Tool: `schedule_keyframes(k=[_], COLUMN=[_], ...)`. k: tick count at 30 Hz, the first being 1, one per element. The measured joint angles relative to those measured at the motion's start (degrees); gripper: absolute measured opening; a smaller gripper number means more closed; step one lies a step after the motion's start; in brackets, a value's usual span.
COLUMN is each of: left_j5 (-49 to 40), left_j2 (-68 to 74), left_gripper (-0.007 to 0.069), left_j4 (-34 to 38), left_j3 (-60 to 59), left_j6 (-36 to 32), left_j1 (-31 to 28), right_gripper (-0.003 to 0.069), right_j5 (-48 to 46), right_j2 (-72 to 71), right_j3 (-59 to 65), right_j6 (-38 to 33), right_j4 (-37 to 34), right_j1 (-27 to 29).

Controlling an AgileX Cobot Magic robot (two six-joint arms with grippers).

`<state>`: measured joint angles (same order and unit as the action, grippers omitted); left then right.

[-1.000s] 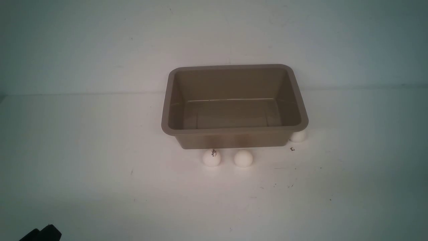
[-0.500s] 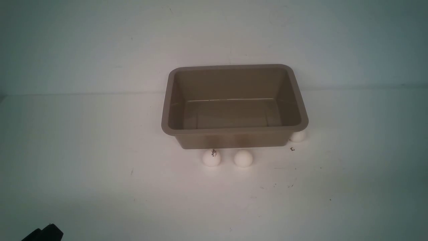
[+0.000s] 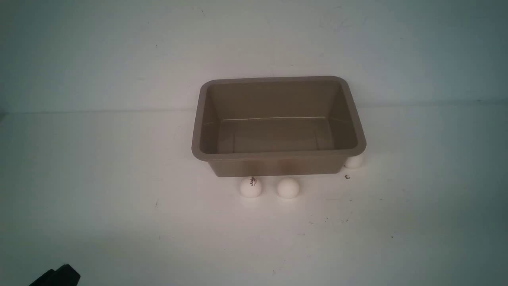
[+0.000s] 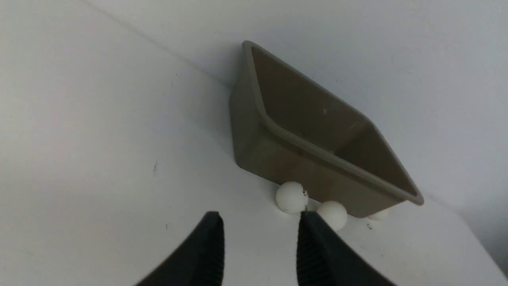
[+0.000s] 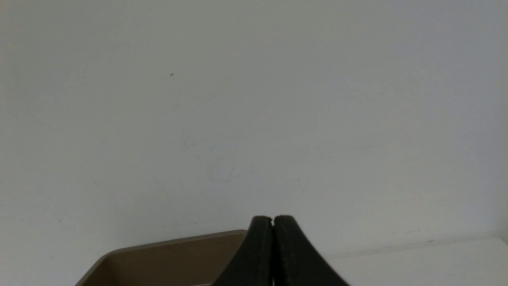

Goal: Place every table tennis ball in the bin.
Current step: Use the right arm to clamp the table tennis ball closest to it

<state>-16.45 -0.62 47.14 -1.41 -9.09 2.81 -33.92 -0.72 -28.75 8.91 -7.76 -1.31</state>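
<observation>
The bin [image 3: 278, 155] sits on the white table [image 3: 119, 190]. A logo ball [image 3: 251, 187] and a plain ball [image 3: 288, 187] lie just before its near wall, and a third ball [image 3: 354, 161] is half hidden at its right corner, perhaps touching it. The left gripper [image 4: 258, 222] hangs with its fingers apart and nothing between them, while the right gripper [image 5: 273, 219] has its fingers pressed together.

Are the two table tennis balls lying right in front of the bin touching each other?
Apart. The front view shows a strip of bare table between the logo ball and the plain ball.
</observation>
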Motion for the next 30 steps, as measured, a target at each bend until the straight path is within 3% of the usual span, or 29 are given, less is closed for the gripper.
schedule_keyframes(k=[7, 18, 30], left_j5=[-3.6, -7.1, -13.4], left_j2=[0.0, 1.4, 12.9], left_gripper=[0.0240, 0.0240, 0.0240], left_j4=[5.0, 6.9, 4.8], left_j3=[4.6, 7.8, 19.7], left_j6=[-13.6, -18.2, -32.1], left_j1=[0.0, 0.0, 0.0], right_gripper=[-0.0019, -0.0019, -0.0019], right_j5=[-0.2, -1.1, -2.1], right_j2=[0.0, 0.5, 3.7], right_j3=[0.0, 0.0, 0.0], right_j6=[-4.8, -12.0, -14.2], right_j4=[-6.1, -8.8, -8.8], right_j1=[0.0, 0.0, 0.0])
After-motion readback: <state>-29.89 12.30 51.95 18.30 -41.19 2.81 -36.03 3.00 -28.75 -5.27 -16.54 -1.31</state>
